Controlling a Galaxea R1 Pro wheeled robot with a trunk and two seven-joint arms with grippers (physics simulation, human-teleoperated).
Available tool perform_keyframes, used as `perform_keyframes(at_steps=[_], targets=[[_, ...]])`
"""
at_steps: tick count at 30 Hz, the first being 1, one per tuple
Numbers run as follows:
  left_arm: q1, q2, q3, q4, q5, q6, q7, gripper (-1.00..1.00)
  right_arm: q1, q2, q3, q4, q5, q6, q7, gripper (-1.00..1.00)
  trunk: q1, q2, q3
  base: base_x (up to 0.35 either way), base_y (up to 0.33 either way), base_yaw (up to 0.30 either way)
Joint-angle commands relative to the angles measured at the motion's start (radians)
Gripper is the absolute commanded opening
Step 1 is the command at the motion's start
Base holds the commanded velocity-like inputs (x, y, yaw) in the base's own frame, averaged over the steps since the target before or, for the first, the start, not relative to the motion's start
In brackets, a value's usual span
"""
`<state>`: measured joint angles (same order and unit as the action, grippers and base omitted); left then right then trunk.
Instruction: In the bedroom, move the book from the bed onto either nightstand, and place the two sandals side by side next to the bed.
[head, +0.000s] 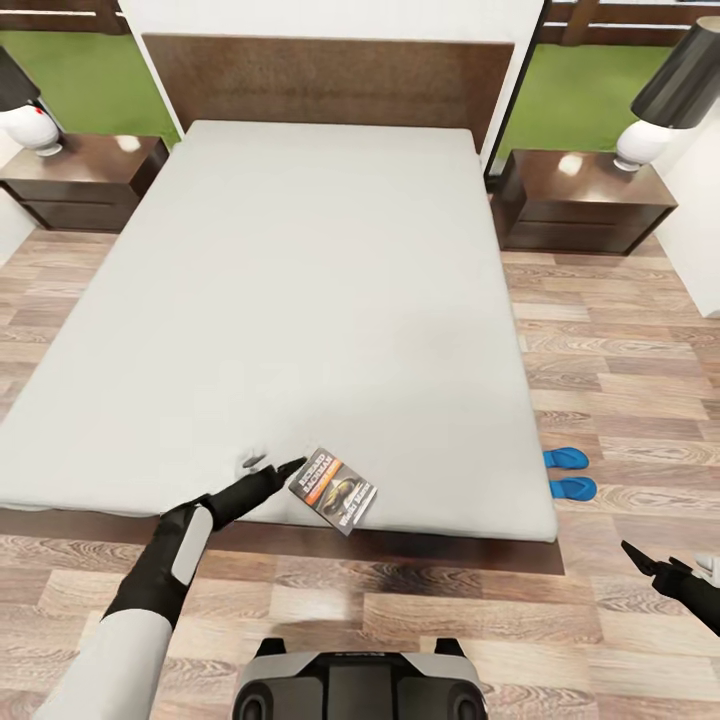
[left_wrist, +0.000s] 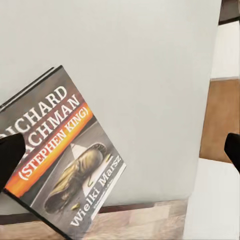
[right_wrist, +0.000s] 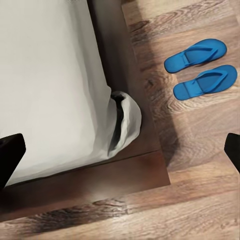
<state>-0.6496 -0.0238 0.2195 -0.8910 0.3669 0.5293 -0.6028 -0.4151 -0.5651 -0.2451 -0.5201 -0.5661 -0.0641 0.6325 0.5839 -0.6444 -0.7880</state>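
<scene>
The book (head: 333, 490) (left_wrist: 65, 165) lies flat on the bed (head: 300, 300) at the foot edge of the grey mattress, one corner poking past the edge. My left gripper (head: 274, 467) (left_wrist: 120, 152) hovers just left of it, open, one fingertip (left_wrist: 10, 155) at the book's edge and nothing between the fingers. The two blue sandals (head: 565, 458) (head: 572, 489) (right_wrist: 196, 54) (right_wrist: 206, 81) rest side by side on the floor by the bed's right side. My right gripper (head: 662, 562) (right_wrist: 120, 152) hangs open over the floor near the bed's right foot corner. One nightstand (head: 85, 180) (head: 580, 200) flanks each side of the headboard.
Each nightstand carries a white lamp with a dark shade (head: 30, 120) (head: 665, 100). Light wood-plank floor (head: 620, 350) runs along both sides of the bed. The dark bed frame (right_wrist: 125, 175) juts out below the mattress. My own base (head: 360, 680) sits at the foot.
</scene>
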Motion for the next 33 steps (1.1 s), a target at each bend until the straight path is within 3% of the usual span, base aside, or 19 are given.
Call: perform_keyframes(at_steps=[1, 2, 3, 6, 10, 13, 17, 19, 21, 23, 24, 25, 33], targets=[[0.011, 0.002, 0.0, 0.0, -0.006, 0.009, -0.007, 1.0, -0.001, 0.0, 0.0, 0.002, -0.006, 0.0, 0.006, 1.0, -0.004, 0.006, 0.003, 0.0, 0.0, 0.0], [0.023, 0.004, -0.007, 0.0, -0.021, 0.01, -0.009, 1.0, -0.001, 0.0, 0.0, 0.002, -0.006, 0.0, 0.006, 1.0, -0.007, 0.013, 0.006, 0.0, 0.0, 0.0], [0.058, 0.006, -0.046, 0.0, -0.067, 0.008, -0.02, 1.0, -0.001, -0.001, 0.0, 0.002, -0.006, 0.0, 0.005, 1.0, -0.011, 0.02, 0.009, 0.0, 0.0, 0.0], [0.102, 0.007, -0.092, 0.001, -0.109, 0.004, -0.068, 1.0, -0.001, 0.0, 0.0, 0.002, -0.006, 0.0, 0.006, 1.0, -0.023, 0.041, 0.018, 0.0, 0.0, 0.0], [0.142, 0.022, -0.103, 0.002, -0.141, -0.003, -0.098, 1.0, -0.001, 0.0, 0.0, 0.002, -0.006, 0.0, 0.006, 1.0, -0.038, 0.069, 0.031, 0.0, 0.0, 0.0], [0.174, 0.057, -0.105, 0.003, -0.15, -0.022, -0.106, 1.0, -0.001, 0.0, 0.0, 0.002, -0.006, 0.0, 0.006, 1.0, -0.05, 0.09, 0.04, 0.0, 0.0, 0.0], [0.2, 0.141, -0.102, 0.019, -0.144, -0.058, -0.185, 1.0, -0.001, 0.0, 0.0, 0.002, -0.006, 0.0, 0.006, 1.0, -0.065, 0.118, 0.053, 0.0, 0.0, 0.0], [0.204, 0.168, -0.091, 0.043, -0.141, -0.066, -0.242, 1.0, -0.001, 0.001, 0.0, 0.002, -0.006, 0.0, 0.006, 1.0, -0.073, 0.132, 0.059, 0.0, 0.0, 0.0], [0.205, 0.177, -0.077, 0.051, -0.14, -0.07, -0.261, 1.0, -0.001, 0.001, 0.0, 0.002, -0.006, 0.0, 0.006, 1.0, -0.08, 0.146, 0.065, 0.0, 0.0, 0.0], [0.206, 0.187, -0.027, 0.063, -0.14, -0.08, -0.282, 1.0, -0.001, 0.0, 0.0, 0.002, -0.006, 0.0, 0.006, 1.0, -0.088, 0.16, 0.071, 0.0, 0.0, 0.0], [0.206, 0.191, 0.017, 0.068, -0.141, -0.086, -0.29, 1.0, 0.0, 0.001, 0.0, 0.002, -0.006, 0.0, 0.006, 1.0, -0.092, 0.167, 0.075, 0.0, 0.0, 0.0], [0.206, 0.192, 0.029, 0.07, -0.141, -0.088, -0.292, 1.0, 0.0, 0.001, 0.0, 0.002, -0.006, 0.0, 0.006, 1.0, -0.096, 0.174, 0.078, 0.0, 0.0, 0.0], [0.206, 0.175, 0.05, 0.072, -0.144, -0.092, -0.29, 1.0, -0.001, 0.012, 0.001, 0.01, -0.005, 0.0, 0.006, 1.0, -0.126, 0.23, 0.103, 0.0, 0.0, 0.0]])
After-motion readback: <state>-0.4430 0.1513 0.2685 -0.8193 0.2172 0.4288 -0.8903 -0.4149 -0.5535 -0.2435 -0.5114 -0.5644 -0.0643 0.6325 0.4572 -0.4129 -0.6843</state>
